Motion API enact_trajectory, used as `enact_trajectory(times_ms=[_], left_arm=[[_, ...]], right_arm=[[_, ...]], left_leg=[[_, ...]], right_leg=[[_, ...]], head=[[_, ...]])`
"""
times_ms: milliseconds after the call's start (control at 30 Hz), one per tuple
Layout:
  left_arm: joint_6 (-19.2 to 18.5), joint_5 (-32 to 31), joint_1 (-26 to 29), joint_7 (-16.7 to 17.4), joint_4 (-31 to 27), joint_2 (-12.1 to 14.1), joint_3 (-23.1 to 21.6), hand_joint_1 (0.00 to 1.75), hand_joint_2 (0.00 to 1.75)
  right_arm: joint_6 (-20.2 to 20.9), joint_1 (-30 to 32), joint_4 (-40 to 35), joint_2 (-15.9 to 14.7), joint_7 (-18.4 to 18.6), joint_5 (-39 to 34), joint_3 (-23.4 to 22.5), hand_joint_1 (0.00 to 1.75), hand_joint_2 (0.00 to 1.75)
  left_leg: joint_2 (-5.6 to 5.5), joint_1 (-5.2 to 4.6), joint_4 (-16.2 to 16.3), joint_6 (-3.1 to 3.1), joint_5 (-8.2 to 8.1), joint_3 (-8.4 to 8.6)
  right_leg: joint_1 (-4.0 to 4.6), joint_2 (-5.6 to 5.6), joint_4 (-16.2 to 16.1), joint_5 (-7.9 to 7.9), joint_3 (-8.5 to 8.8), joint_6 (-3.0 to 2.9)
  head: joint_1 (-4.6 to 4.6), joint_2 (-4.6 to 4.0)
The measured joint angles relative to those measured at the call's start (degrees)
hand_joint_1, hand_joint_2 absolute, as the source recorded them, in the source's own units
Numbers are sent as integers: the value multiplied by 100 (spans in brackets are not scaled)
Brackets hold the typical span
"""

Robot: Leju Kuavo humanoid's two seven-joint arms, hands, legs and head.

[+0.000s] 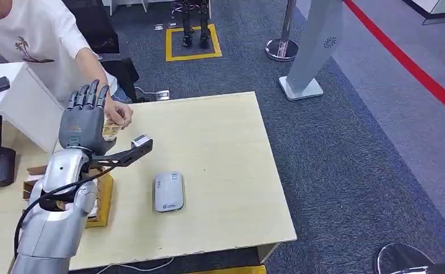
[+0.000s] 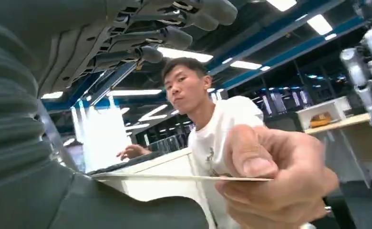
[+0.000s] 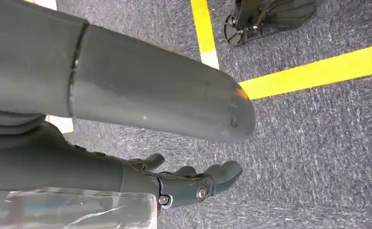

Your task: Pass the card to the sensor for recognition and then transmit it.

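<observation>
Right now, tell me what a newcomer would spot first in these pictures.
The raised left hand at the table's far-left corner, meeting a person's hand over a card. The left wrist view shows the card edge-on, pinched in the person's fingers and reaching to the robot's thumb. Next, the grey sensor lying flat mid-table.

Robot lab — taped floor (image 1: 193,56), stanchions (image 1: 283,47).
</observation>
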Motion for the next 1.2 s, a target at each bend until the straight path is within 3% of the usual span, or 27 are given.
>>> enact_trajectory(times_ms=[200,233,267,300,1200], left_arm=[[-26,0,-136,-321,261,-120,-46,0,175],[-26,0,-148,-358,291,-144,-44,19,175],[-26,0,-158,-371,313,-173,-44,166,175],[-26,0,-170,-391,339,-199,-46,175,175],[63,4,-207,-524,424,-365,-42,175,175]], right_arm=[[4,2,11,0,7,35,13,0,175],[18,1,11,0,7,39,15,0,175],[17,1,11,0,7,39,17,0,175],[17,3,13,0,4,39,20,0,175],[17,3,20,0,9,35,33,0,175]], left_leg=[[-2,0,0,0,0,-1],[-1,0,0,0,0,-1],[0,0,0,0,0,0],[-1,0,0,0,0,-1],[-2,0,0,0,0,-1]], right_leg=[[0,0,0,0,0,0],[0,0,0,0,0,0],[0,1,0,0,0,0],[0,1,0,0,0,0],[0,0,0,0,1,0]], head=[[0,0],[0,0],[0,0],[0,0],[0,0]])
